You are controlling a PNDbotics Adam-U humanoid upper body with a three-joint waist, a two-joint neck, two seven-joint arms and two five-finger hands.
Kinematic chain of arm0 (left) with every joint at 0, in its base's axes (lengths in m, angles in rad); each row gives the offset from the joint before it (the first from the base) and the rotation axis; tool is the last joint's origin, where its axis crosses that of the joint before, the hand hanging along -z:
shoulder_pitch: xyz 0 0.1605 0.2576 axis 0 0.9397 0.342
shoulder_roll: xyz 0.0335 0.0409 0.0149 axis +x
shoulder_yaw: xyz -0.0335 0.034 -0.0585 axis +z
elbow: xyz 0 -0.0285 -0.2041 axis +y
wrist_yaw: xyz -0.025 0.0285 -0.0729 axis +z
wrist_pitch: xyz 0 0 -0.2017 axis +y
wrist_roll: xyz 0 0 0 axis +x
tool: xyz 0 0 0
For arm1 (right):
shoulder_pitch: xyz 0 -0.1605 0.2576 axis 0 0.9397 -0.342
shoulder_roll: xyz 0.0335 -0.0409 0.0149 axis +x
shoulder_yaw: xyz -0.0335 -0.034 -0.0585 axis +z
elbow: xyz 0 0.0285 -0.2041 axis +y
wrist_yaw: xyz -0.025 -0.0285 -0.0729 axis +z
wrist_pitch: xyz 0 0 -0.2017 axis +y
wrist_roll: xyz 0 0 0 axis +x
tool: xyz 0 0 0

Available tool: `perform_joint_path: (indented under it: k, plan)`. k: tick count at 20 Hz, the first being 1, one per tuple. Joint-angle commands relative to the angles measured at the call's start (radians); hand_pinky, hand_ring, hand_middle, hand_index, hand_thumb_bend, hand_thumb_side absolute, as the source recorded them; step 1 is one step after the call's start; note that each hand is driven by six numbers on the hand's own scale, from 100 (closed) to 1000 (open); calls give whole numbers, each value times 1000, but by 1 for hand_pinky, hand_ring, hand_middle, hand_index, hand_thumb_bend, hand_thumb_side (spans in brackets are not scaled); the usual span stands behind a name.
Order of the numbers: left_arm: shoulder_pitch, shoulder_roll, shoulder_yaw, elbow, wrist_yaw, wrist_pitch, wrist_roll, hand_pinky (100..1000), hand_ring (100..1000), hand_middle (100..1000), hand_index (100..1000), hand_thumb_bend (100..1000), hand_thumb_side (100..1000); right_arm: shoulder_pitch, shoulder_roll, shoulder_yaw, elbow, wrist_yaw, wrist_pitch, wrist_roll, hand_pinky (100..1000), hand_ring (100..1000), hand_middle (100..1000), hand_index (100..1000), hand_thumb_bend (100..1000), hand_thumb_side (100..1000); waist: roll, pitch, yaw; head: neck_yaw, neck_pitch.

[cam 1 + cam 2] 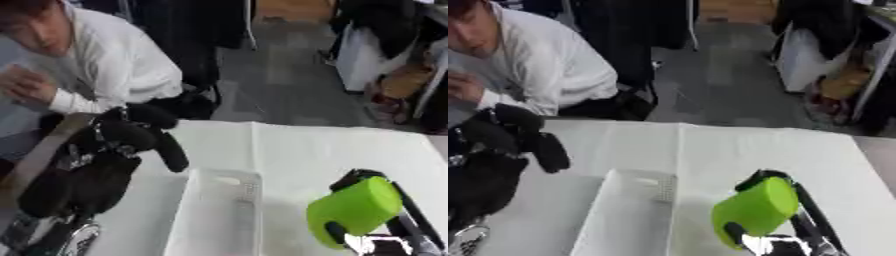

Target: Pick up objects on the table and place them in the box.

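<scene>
A lime green cup-like object (pixel 354 210) is held at the lower right, tilted, with its closed end facing up and to the right. My right hand (pixel 409 205) is shut on it, black fingers wrapping its top and right side. It hangs just right of the white box (pixel 223 174), whose far rim shows at lower centre. My left hand (pixel 96 170) is raised over the table's left edge, left of the box. Its black fingers (pixel 169 150) are relaxed and hold nothing.
A white cloth covers the table (pixel 306 145), with bare cloth behind the box. A person in a white top (pixel 122 65) leans in at the far left, beyond the table edge. Chairs and bags stand on the floor behind.
</scene>
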Motion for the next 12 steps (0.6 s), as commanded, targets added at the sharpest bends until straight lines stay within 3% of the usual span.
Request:
perform_joint_path:
  k: [1, 7, 12]
  plan:
    - [-8, 17, 10, -18, -5, 2, 8, 545, 523, 766, 781, 196, 900, -18, -70, -24, -106, -72, 40, 38, 100, 100, 100, 148, 100, 331, 1, -21, -1, 16, 5]
    - [-11, 15, 7, -18, -7, 3, 8, 544, 522, 766, 781, 196, 901, -76, -70, -20, -159, -91, 83, 77, 100, 100, 100, 147, 100, 312, 2, -18, 4, -1, 11]
    - [-22, 6, 8, -18, -11, 11, 11, 545, 523, 766, 781, 197, 901, -134, -21, 7, -125, -63, 110, 108, 100, 100, 100, 148, 100, 312, 1, -13, 15, -32, 24]
